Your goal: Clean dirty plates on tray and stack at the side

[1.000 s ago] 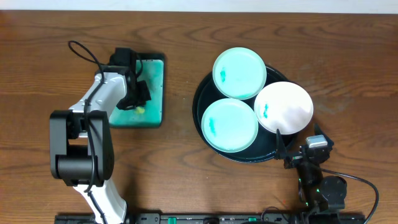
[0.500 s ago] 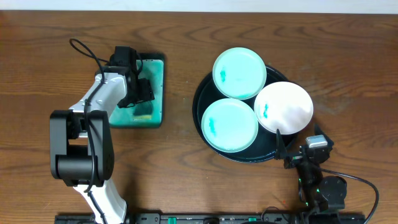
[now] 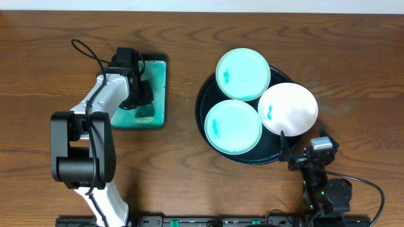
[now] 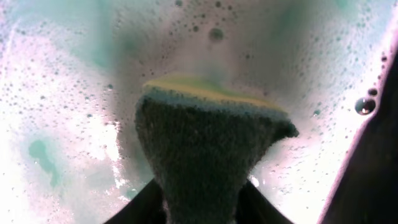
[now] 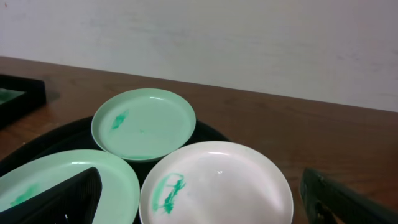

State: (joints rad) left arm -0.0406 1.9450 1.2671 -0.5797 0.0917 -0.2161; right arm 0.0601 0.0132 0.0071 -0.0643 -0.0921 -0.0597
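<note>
Clamping sponge (image 4: 211, 143): left claw (image 4: 202, 205), foam (image 4: 74, 124) visible in wrist and overhead views | right claw (image 5: 207, 200) apart, near white plate (image 5: 217, 180)

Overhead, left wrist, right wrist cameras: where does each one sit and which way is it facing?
Overhead: above the table, looking straight down; shows left arm, right arm, wash tray, black tray.
Left wrist: over the foamy wash tray, looking down; its jaws pinch the sponge.
Right wrist: low, facing across the black tray toward the wall; its open jaws frame the white plate.
Shared: overhead and right wrist both show the black tray and white plate.
</note>
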